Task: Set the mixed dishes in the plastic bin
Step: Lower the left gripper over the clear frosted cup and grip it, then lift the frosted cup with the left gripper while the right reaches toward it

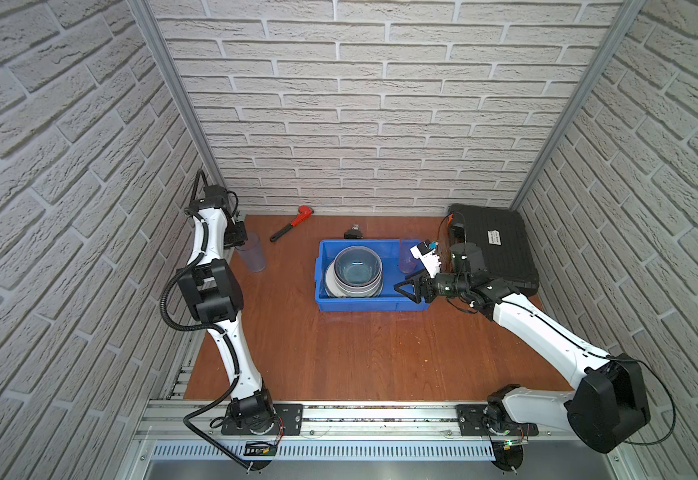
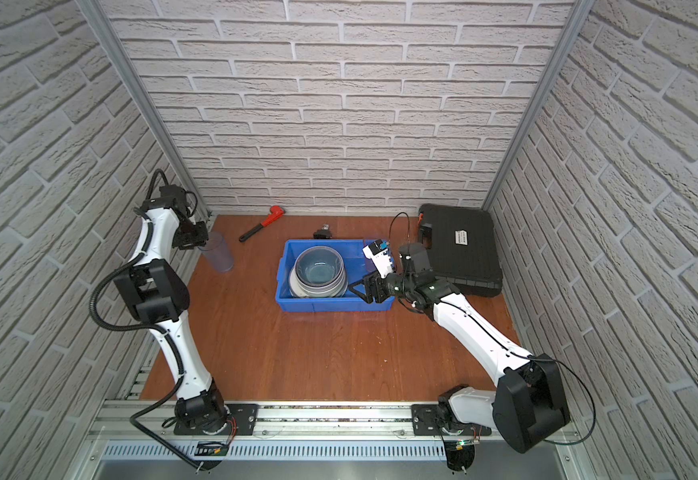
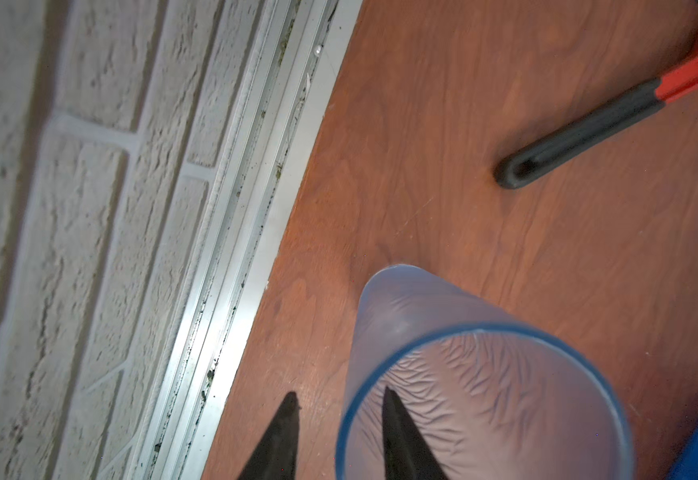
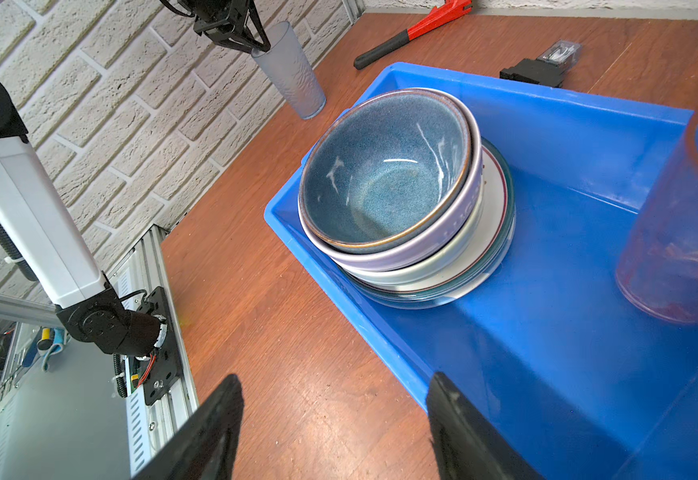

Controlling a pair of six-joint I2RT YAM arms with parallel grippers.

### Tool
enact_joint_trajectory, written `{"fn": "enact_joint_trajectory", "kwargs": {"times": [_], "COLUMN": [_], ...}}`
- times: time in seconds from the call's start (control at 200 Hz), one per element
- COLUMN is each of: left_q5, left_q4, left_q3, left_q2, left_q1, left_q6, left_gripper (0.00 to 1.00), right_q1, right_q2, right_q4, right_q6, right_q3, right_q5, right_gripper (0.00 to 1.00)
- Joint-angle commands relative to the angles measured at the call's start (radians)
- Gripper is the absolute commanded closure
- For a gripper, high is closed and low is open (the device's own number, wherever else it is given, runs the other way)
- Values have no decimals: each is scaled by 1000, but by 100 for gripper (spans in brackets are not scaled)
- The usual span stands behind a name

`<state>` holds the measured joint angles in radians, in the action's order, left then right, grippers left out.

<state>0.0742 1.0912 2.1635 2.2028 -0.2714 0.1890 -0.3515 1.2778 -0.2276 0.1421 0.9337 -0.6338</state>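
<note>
- Target: bluish cup [image 1: 256, 255], upright on the table [image 1: 360, 357] at the far left, close to the side wall and well apart from the blue tub [image 1: 360, 304]. As far as the views show, it is the only dish outside the tub.
- At its rim, left gripper [image 3: 339, 394]: one finger down inside the cup, one finger [image 3: 281, 436] outside, with the cup wall between them. The jaws are partly spread. A sliver of gap shows on each side of the wall, so no pinch yet.
- Step in hand, as I read it: the grasp on this cup. The next move calls for a firm pinch on the wall, a straight lift until the base clears the table, then a carry rightward to the tub. The wall looks thin and smooth, and a one-sided hold could let the cup swing or slip.
- The tub sits mid-table. Its left part holds a stack, plates below and bowls nested above, with the dark blue bowl [image 4: 380, 174] on top. A pink cup [image 4: 680, 232] stands in the far right corner. The bare floor in front of it is the likely drop spot.
- Idle right gripper [image 1: 406, 291] hovers at the tub's near right corner, jaws spread wide and holding nothing. It may crowd the drop.
- Further out: a wrench [image 1: 293, 223] near the back wall and a black case [image 1: 493, 249] at the far right. Neither belongs in the tub.
</note>
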Motion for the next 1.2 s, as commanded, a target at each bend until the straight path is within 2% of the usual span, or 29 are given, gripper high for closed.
{"fn": "enact_joint_trajectory", "kwargs": {"times": [0.0, 0.16, 0.38, 0.595, 0.74, 0.915, 1.195], "left_q5": [9, 0, -23, -39, -62, -52, -27], "left_q4": [21, 22, 30, 29, 3, -27, -108], "left_q3": [41, 41, 32, 9, -37, -83, -211], "left_q2": [17, 31, 44, 23, -28, -130, -357], "left_q1": [-14, -14, -15, -15, -6, 37, 127], "left_q6": [-14, -5, 14, 34, 58, 58, 58], "left_gripper": [71, 81, 86, 100, 100, 100, 100], "right_q1": [-4, -6, -7, -10, -16, -63, -156], "right_q2": [0, 0, -21, -52, -63, -84, -79], "right_q4": [25, 25, 10, -10, -22, -73, -110], "right_q6": [5, 9, 17, 14, 23, 11, -4], "right_q3": [-7, -16, -19, -16, -8, 29, 126], "right_q5": [-20, -18, -4, 8, 23, 100, 187], "right_gripper": [29, 29, 30, 30, 32, 33, 34]}}
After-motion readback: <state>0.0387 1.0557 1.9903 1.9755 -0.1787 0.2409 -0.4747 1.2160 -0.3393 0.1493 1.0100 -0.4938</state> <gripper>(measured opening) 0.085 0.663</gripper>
